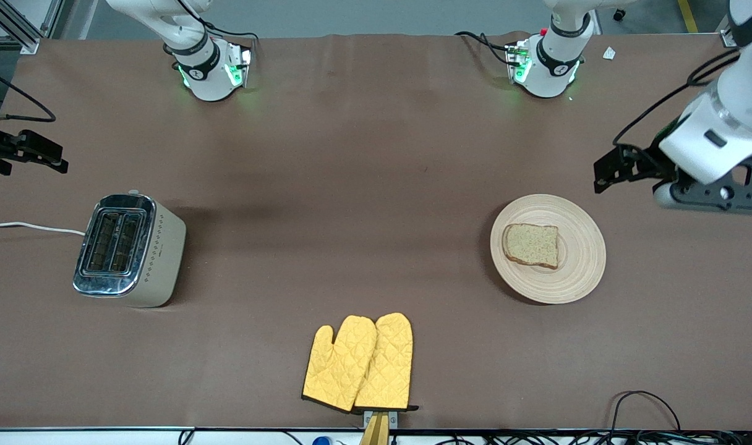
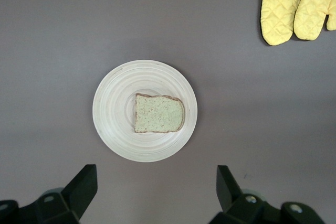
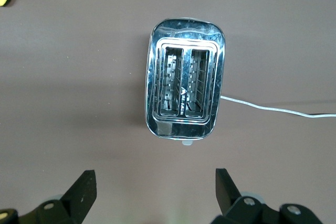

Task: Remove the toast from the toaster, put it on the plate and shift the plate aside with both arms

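The toast [image 1: 531, 245] lies flat on the round light-wood plate [image 1: 583, 259], toward the left arm's end of the table. The left wrist view shows the toast [image 2: 158, 114] in the middle of the plate [image 2: 113, 108]. My left gripper [image 1: 608, 170] hangs in the air, open and empty, beside the plate and clear of it; its open jaws show in its wrist view [image 2: 157, 182]. My right gripper [image 1: 54, 157] is up in the air at the right arm's end, open and empty [image 3: 156, 184], over bare table beside the toaster [image 1: 128, 247].
The chrome two-slot toaster [image 3: 185, 85] stands with both slots empty; its white cord [image 1: 29, 227] runs off the table's end. Two yellow quilted oven mitts [image 1: 360, 361] lie at the table edge nearest the front camera, also seen in the left wrist view [image 2: 296, 3].
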### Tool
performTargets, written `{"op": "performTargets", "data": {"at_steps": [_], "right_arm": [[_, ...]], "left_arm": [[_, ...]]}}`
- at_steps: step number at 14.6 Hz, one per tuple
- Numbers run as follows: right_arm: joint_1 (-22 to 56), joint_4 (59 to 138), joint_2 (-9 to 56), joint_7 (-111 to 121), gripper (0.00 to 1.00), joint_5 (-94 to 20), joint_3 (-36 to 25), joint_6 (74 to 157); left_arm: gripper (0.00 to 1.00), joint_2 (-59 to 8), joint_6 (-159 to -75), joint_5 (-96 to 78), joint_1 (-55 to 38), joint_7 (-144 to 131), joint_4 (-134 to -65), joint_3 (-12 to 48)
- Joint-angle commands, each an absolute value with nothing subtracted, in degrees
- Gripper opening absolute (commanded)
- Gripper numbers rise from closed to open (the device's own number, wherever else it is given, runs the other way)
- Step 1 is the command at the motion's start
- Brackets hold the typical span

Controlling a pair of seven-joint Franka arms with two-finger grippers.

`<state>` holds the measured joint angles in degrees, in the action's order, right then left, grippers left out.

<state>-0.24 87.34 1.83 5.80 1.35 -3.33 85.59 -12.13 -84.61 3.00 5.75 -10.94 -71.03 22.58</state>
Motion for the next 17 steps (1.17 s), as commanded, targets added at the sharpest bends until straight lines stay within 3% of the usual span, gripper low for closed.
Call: {"op": "performTargets", "data": {"at_steps": [1,5,8,12,17], "right_arm": [[-0.4,87.5,0.9,5.2,1.0,0.7,-3.1,84.3],[0.2,87.6,1.0,5.4,1.0,0.7,-3.0,83.7],[1.2,87.5,0.9,4.7,1.0,0.3,-2.9,82.4],[2.2,87.5,0.8,3.0,1.0,0.2,-2.9,82.2],[2.7,87.5,0.8,3.1,1.0,0.3,-2.8,81.1]], "left_arm": [[1.0,-9.8,-85.4,4.1,7.9,-10.6,-74.9,22.8],[1.0,-8.5,-87.9,4.6,7.6,-9.8,-77.6,22.2],[1.0,-4.8,-88.3,3.6,-0.1,-9.7,-81.5,12.5],[1.0,0.8,-91.8,2.6,-3.5,-9.7,-89.1,7.2],[1.0,5.4,-96.9,1.6,-4.1,-9.7,-96.6,5.9]]}}
